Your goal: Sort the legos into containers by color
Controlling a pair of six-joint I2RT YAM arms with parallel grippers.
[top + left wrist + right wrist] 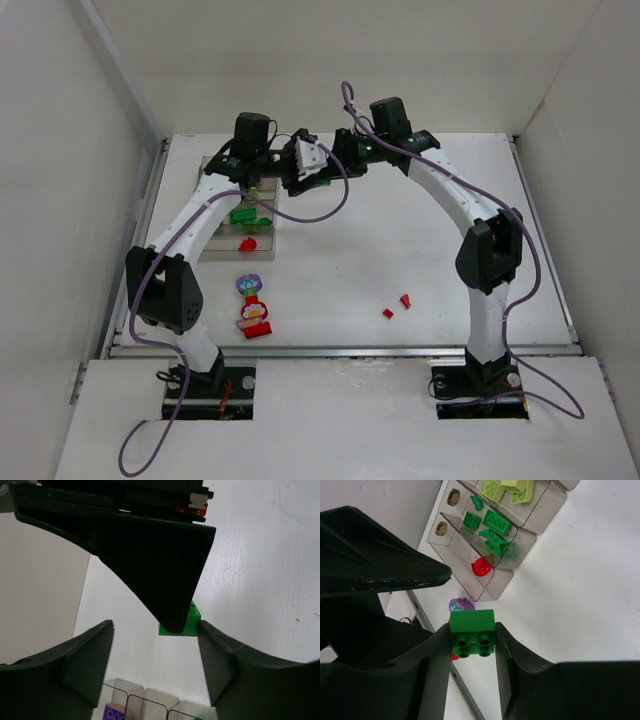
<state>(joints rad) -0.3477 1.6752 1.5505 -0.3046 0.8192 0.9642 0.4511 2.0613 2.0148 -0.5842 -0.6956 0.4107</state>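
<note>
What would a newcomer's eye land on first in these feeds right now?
The right gripper pinching a dark green brick in mid-air, with the open left gripper facing it up close, above the table near the tray. Next, the tray itself, holding green and lime bricks plus one red piece. Two small red bricks lie loose on the table.

I see a bright green brick (472, 632) in the black right gripper (472, 630), lime bricks (507, 487), dark green bricks (492, 527) and a red piece (481, 568) in the clear brownish tray (501, 582), plus a purple, white and red flower piece (253, 305) and two red bricks (406, 300) on the white table (450, 240).
</note>
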